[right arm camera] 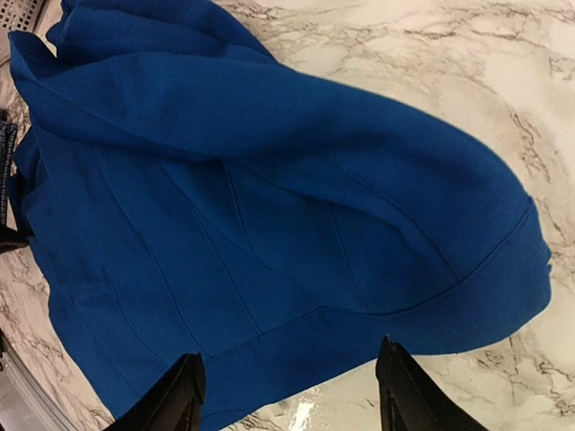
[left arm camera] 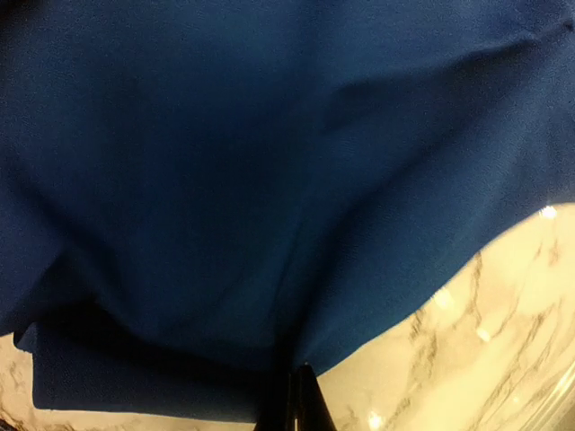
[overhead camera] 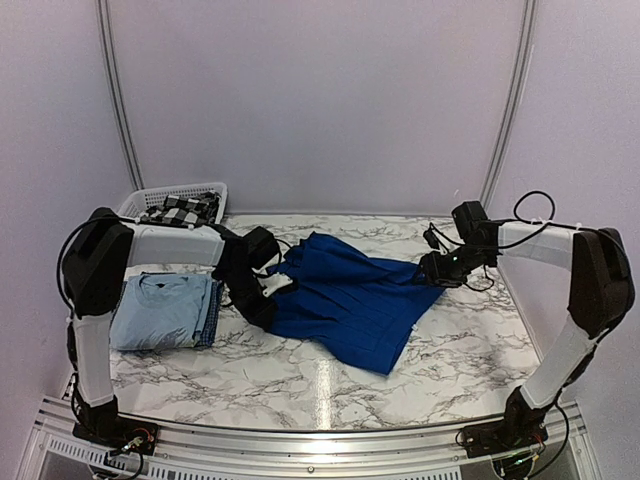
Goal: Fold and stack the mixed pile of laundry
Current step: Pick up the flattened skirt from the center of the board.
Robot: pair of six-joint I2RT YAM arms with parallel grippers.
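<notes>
Marbled desk [overhead camera: 300, 370] carries the royal-blue shirt [overhead camera: 350, 300] at its middle, limp and light I judge, one edge pinched in my left claw [overhead camera: 272, 285], my right claw [right arm camera: 289, 359] spread wide above the hem I'd grab.

Robotics lab test cell. Plain white panel walls [overhead camera: 320, 100] enclose marble-pattern table [overhead camera: 460, 350] on three sides. Curved metal frame tubes [overhead camera: 116, 100] at 11 and 1 o'clock. Left arm [overhead camera: 98, 265] and right arm [overhead camera: 600, 280] bolted to aluminium rail [overhead camera: 320, 440] at 6 o'clock. Loose black cables [overhead camera: 534, 193] at 2 o'clock.
</notes>
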